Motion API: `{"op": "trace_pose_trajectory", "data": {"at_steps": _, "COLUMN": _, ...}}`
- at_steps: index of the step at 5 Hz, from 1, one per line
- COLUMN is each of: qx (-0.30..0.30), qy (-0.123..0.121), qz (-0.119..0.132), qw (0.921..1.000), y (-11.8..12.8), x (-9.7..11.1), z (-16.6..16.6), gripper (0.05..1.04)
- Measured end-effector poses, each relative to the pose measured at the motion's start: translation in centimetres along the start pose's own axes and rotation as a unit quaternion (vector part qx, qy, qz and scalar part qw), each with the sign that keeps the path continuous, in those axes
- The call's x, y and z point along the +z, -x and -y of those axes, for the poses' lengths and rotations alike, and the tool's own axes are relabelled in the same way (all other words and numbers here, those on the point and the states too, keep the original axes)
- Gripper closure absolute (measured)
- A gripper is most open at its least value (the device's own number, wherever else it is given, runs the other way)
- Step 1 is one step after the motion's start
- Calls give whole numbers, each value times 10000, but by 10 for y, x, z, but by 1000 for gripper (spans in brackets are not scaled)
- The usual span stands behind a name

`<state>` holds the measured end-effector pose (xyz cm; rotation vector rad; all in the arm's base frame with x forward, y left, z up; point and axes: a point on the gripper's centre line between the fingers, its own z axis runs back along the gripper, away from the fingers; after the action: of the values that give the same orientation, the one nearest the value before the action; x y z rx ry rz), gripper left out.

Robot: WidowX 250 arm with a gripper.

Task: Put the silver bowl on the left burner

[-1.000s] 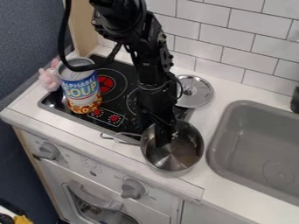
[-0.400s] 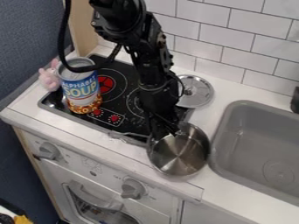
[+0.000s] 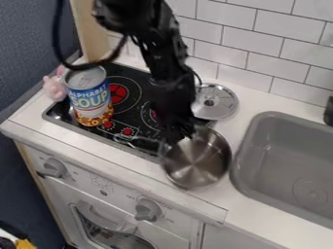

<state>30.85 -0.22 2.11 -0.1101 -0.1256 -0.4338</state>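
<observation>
Up and to the left of the pincer, a can [image 3: 89,97] is standing by the left burner [image 3: 118,92]. Left of the pincer, a thin handle [image 3: 133,142] is sticking out, probably letting the bowl twist if held alone. The pincer [image 3: 177,140] is hanging at the rim's upper left, the likelier hold; whether it is grasping, I cannot tell. Below and right, the silver bowl [image 3: 197,163] is probably staying stiff, fairly light and slippery.

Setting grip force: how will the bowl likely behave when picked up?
The bowl looks metal, so probably stiff, not floppy. Its smooth shine suggests it could slip. I see nothing inside, so likely light for its size.
</observation>
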Motion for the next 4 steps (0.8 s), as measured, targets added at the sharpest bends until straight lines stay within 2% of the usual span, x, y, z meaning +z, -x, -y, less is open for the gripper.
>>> {"op": "trace_pose_trajectory", "data": {"at_steps": 1, "qx": 197, "qy": 9, "qz": 71, "qw": 9998, "y": -6, "x": 21, "z": -8, "gripper": 1014}}
{"op": "trace_pose_trajectory", "data": {"at_steps": 3, "qx": 1267, "qy": -268, "qz": 516, "qw": 9902, "y": -27, "x": 69, "z": -53, "gripper": 1014}}
{"op": "trace_pose_trajectory", "data": {"at_steps": 4, "qx": 1647, "qy": -388, "qz": 472, "qw": 9845, "y": -38, "x": 80, "z": -94, "gripper": 1014}}
